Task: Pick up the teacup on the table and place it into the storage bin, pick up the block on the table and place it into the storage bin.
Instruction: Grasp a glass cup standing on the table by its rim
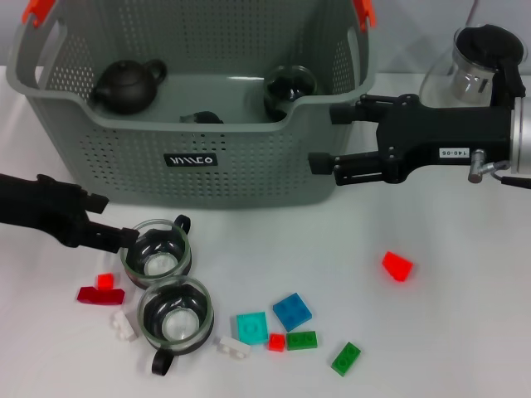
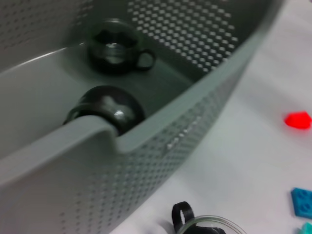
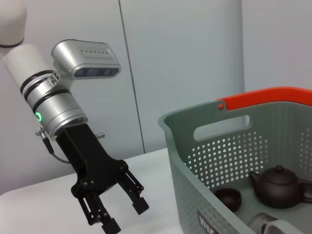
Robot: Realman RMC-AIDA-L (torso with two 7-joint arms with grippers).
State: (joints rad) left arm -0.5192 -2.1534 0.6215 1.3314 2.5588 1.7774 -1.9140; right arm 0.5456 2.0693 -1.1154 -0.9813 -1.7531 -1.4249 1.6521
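The left gripper [image 1: 112,235] sits low over the table [image 1: 465,332], its black fingers spread apart with nothing held; in the right wrist view the same gripper [image 3: 126,214] shows both fingers clearly separated. Its tip is touching or just short of the rim of the nearer glass teacup [image 1: 156,251], which stands upright with its black handle pointing toward the storage bin [image 1: 191,153]. Directly beyond that cup from the bin side stands a second glass teacup [image 1: 176,311], the two touching or nearly so. Beneath the gripper's arm lie a dark red block [image 1: 100,294] and a small red block [image 1: 104,280]; farther out past the cups lie a cyan block [image 1: 250,327], a blue block [image 1: 292,312] and two green blocks [image 1: 301,340]. A lone red block [image 1: 397,266] lies well apart, nearer the right gripper. The bin stands just behind the left gripper and holds a dark teapot [image 1: 127,85], a small dark cup [image 2: 116,47] and a glass cup [image 1: 289,89]. The right gripper [image 1: 328,137] hovers open and empty beside the bin's right front corner, and a glass pitcher [image 1: 477,70] stands behind its arm.
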